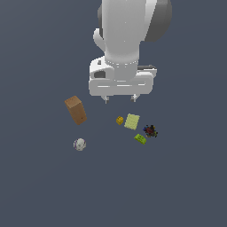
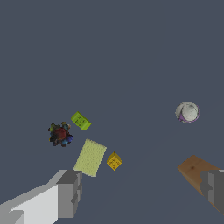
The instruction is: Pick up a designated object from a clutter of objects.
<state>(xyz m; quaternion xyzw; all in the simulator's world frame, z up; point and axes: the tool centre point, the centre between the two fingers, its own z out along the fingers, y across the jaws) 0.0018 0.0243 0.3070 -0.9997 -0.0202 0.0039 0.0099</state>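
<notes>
The lime-green block [image 1: 141,139] lies on the grey floor near the pale green flat square [image 1: 131,121] and the dark multicoloured lump [image 1: 150,131]. It also shows in the wrist view [image 2: 81,121]. My gripper [image 1: 119,98] hangs open and empty well above the clutter, up and toward the exterior view's left of the block. In the wrist view its fingers [image 2: 70,192] stand wide apart, with the flat square [image 2: 90,157] and the yellow-orange block [image 2: 114,161] between them.
A tall brown box [image 1: 76,110] leans at the exterior view's left; it shows in the wrist view [image 2: 194,171] by one finger. A whitish ball [image 1: 80,144] lies below it. The yellow-orange block [image 1: 119,120] sits beside the flat square.
</notes>
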